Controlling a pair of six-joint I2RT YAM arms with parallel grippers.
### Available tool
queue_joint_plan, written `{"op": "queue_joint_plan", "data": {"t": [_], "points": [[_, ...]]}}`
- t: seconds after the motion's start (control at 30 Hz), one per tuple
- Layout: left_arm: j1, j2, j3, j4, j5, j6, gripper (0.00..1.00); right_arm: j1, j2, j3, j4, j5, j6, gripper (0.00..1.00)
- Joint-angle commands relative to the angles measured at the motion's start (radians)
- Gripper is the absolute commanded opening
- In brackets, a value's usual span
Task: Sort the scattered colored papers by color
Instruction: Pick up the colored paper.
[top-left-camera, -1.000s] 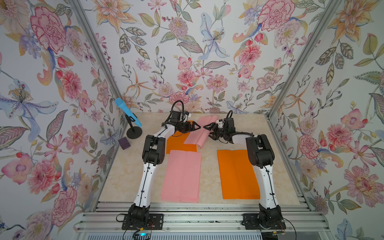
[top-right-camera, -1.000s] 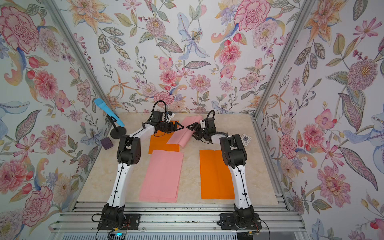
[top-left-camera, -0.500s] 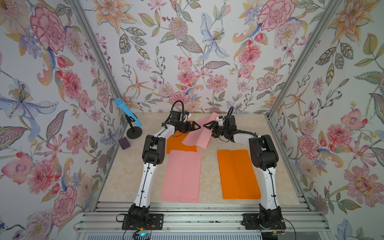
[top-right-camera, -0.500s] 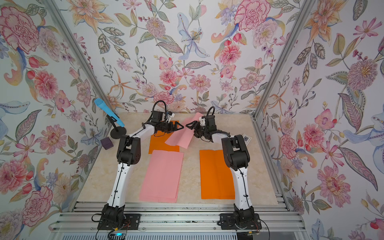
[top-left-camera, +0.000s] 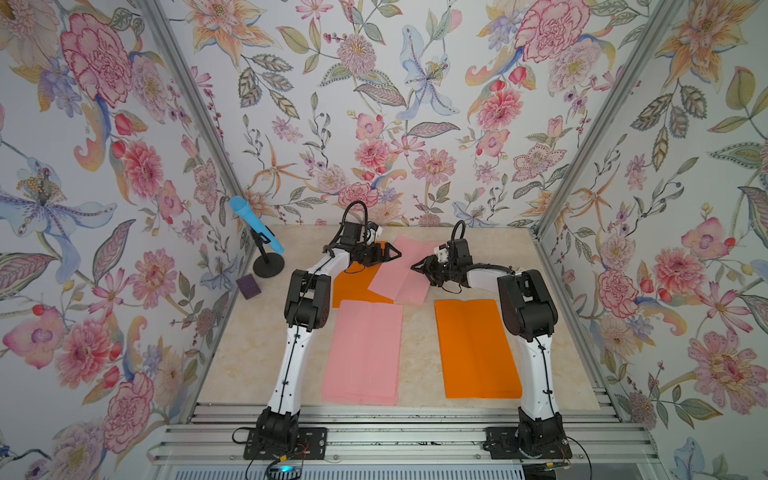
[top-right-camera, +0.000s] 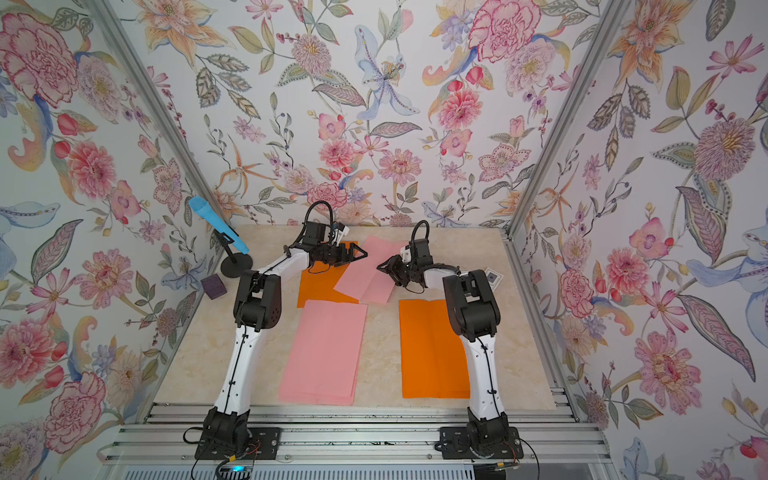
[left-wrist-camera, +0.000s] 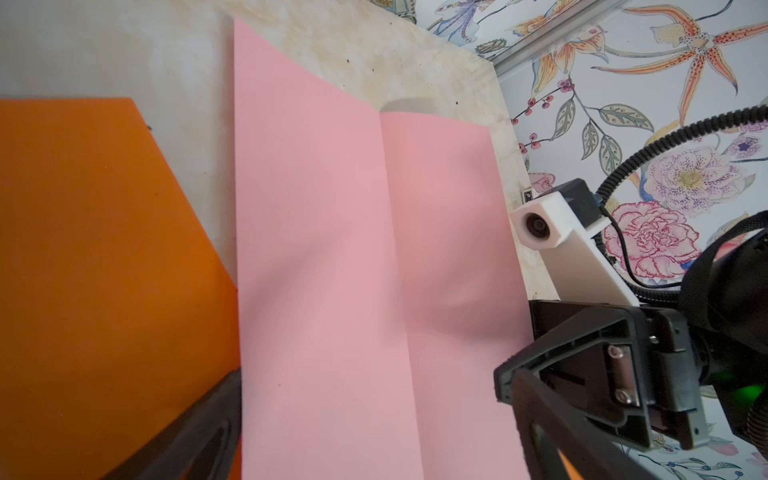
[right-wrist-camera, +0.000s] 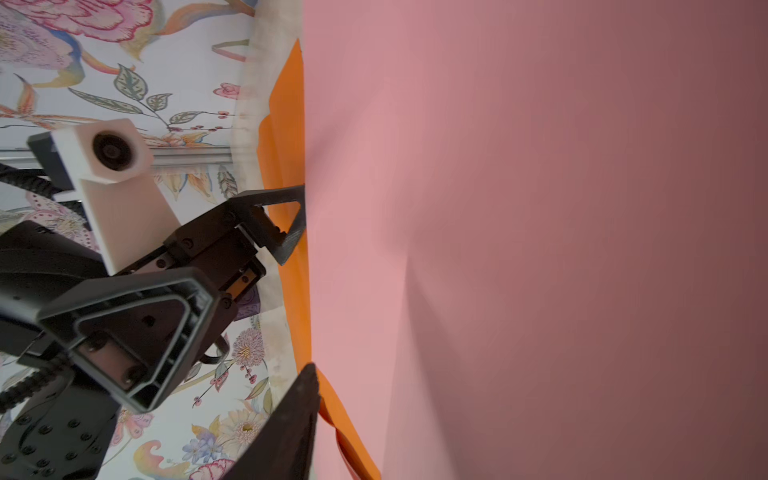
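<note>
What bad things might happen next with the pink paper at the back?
The far pink paper lies partly on the far orange paper, so dragging it might pull the orange one along. The right gripper is at its edge, but a firm hold isn't visible; the thin sheet might slip or crumple. The left gripper, open, sits close opposite, so the two might bump.

Blue microphone (top-left-camera: 255, 226) on black stand (top-left-camera: 269, 266), left wall; purple block (top-left-camera: 248, 286) near; white card (top-right-camera: 492, 276) right side.
</note>
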Motion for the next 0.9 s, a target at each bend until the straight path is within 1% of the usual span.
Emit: {"op": "queue_joint_plan", "data": {"t": [0.0, 0.07, 0.13, 0.2, 0.23, 0.3, 0.33, 0.4, 0.47, 0.57, 0.63, 0.7, 0.77, 0.87], "points": [[-0.006, -0.021, -0.012, 0.007, 0.023, 0.000, 1.00, -0.010, -0.071, 0.011, -0.149, 0.066, -0.083, 0.46], [-0.006, -0.023, -0.008, 0.010, 0.020, -0.002, 1.00, -0.012, -0.079, 0.026, -0.198, 0.090, -0.106, 0.41], [-0.006, -0.018, 0.017, 0.003, 0.018, -0.007, 0.99, -0.016, -0.085, 0.035, -0.216, 0.107, -0.114, 0.30], [-0.007, -0.004, 0.074, -0.034, 0.013, 0.003, 1.00, -0.020, -0.081, 0.060, -0.249, 0.116, -0.123, 0.21], [-0.006, 0.002, 0.110, -0.062, 0.006, 0.011, 1.00, -0.021, -0.077, 0.080, -0.272, 0.119, -0.129, 0.14], [-0.006, 0.011, 0.170, -0.116, -0.018, 0.031, 1.00, -0.024, -0.070, 0.119, -0.316, 0.122, -0.140, 0.02], [-0.004, 0.012, 0.199, -0.142, -0.031, 0.039, 1.00, -0.026, -0.066, 0.144, -0.339, 0.123, -0.149, 0.00], [0.000, 0.003, 0.231, -0.174, -0.056, 0.049, 1.00, -0.029, -0.057, 0.197, -0.395, 0.126, -0.171, 0.00], [0.006, -0.022, 0.233, -0.191, -0.095, 0.060, 1.00, -0.030, -0.055, 0.260, -0.460, 0.138, -0.201, 0.00], [0.012, -0.078, 0.221, -0.239, -0.187, 0.094, 1.00, -0.030, -0.069, 0.355, -0.552, 0.162, -0.248, 0.00], [0.015, -0.135, 0.171, -0.263, -0.262, 0.115, 1.00, -0.025, -0.087, 0.412, -0.611, 0.171, -0.279, 0.00], [0.017, -0.214, 0.082, -0.255, -0.325, 0.131, 1.00, -0.012, -0.105, 0.453, -0.671, 0.185, -0.308, 0.00], [0.016, -0.312, -0.057, -0.210, -0.396, 0.133, 1.00, 0.010, -0.132, 0.461, -0.693, 0.180, -0.326, 0.00], [0.027, -0.484, -0.299, -0.081, -0.471, 0.110, 1.00, 0.060, -0.188, 0.438, -0.699, 0.175, -0.344, 0.00]]}}
